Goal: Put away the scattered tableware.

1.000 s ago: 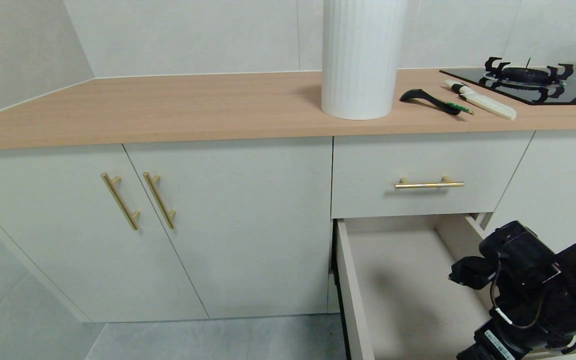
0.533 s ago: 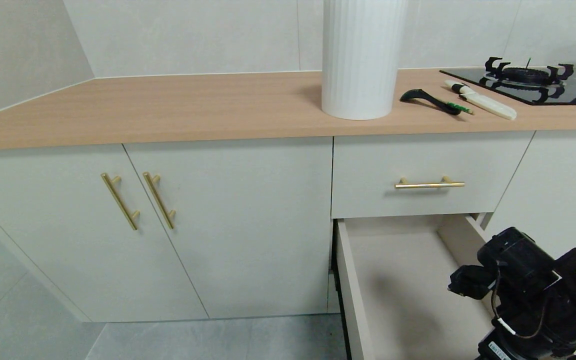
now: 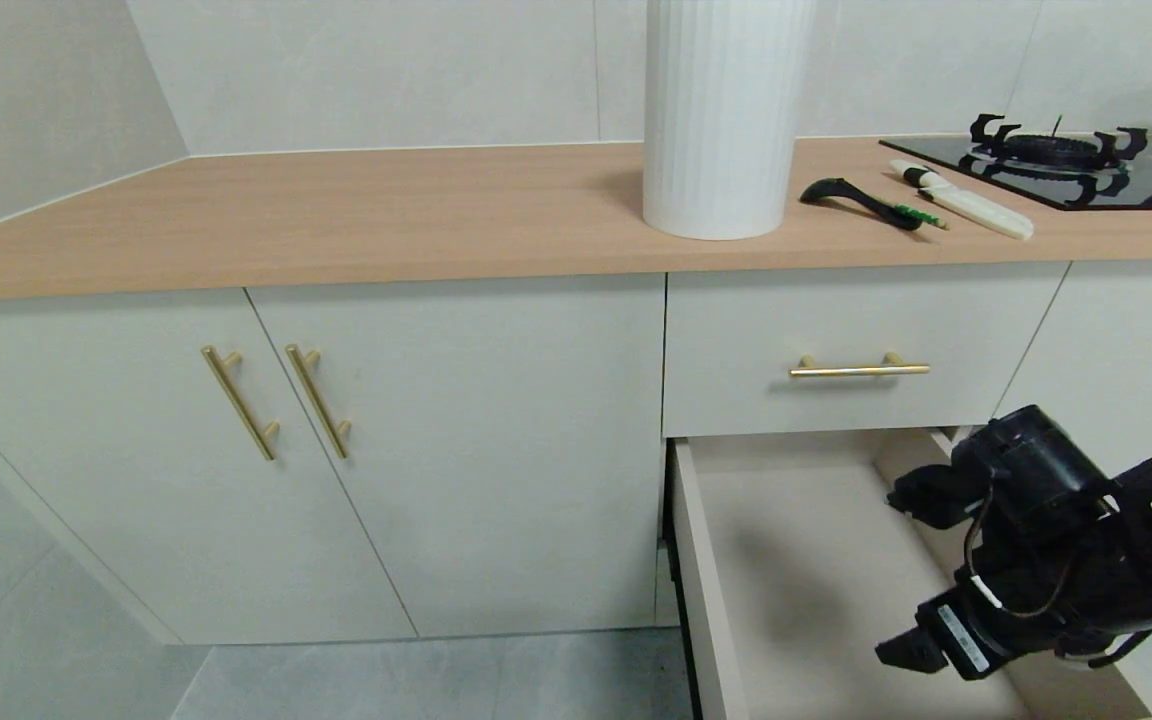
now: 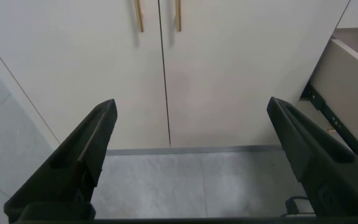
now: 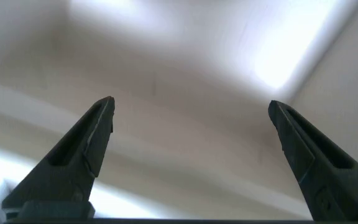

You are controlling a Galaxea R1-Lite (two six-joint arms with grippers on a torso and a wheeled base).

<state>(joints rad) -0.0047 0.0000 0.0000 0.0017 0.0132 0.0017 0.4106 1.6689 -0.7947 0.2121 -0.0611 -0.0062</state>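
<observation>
Head view takes in a long wooden countertop running over pale cabinet doors, the two doors each with a slanted gold handle. A tall white ribbed cylinder stands upright on the counter, near its front edge. Below and to the right of it sits a closed drawer with a gold bar handle, and under that the lower drawer is pulled out, its pale floor bare where visible. A black gas hob is set into the counter at the far right.

The right arm hangs over the right side of the open drawer. In the right wrist view the right gripper has its fingers spread wide with nothing between them; the surface behind them is blurred, probably the drawer's interior. The left gripper is likewise spread wide and empty, low in front of the cabinet doors, above grey floor tile.

The scattered tableware lies on the counter between the cylinder and the hob: a white knife nearest the hob, a black ladle just beside the cylinder, and a thin green-marked stick touching the ladle's handle end.
</observation>
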